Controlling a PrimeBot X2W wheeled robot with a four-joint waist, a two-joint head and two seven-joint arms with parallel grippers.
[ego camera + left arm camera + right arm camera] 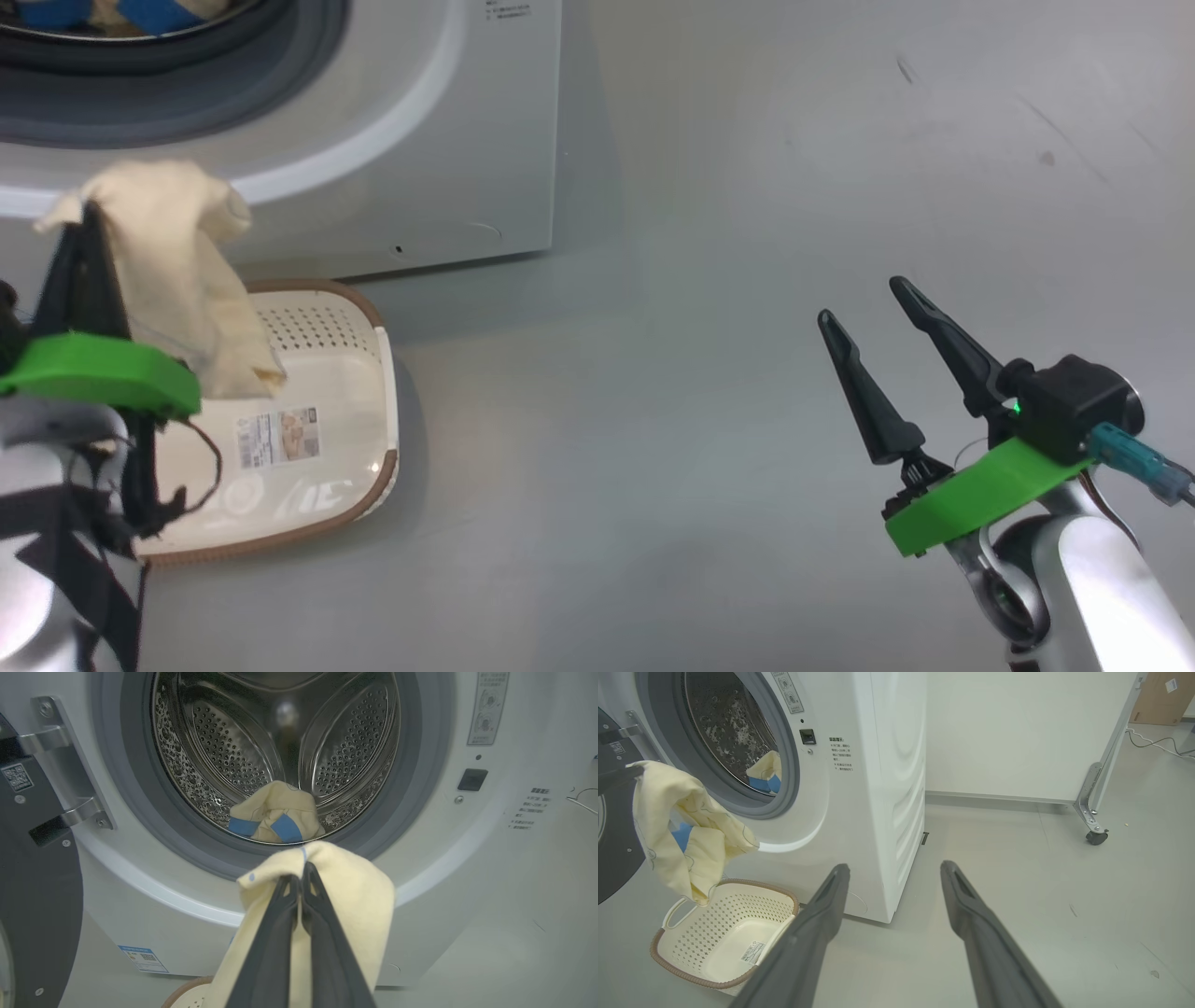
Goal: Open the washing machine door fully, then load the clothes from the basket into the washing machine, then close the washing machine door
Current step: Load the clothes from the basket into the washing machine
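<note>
Hanging from the tightly closed left gripper, the clothes are held above the basket, in front of the washing machine, while the right gripper is seen spread wide and empty.

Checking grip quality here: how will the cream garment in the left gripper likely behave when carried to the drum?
Likely floppy: the cream garment drapes in folds below the left gripper, shut on its top. Probably light, since one small pinch holds it. Its loose tail, hanging over the basket, might catch on the gasket.
</note>
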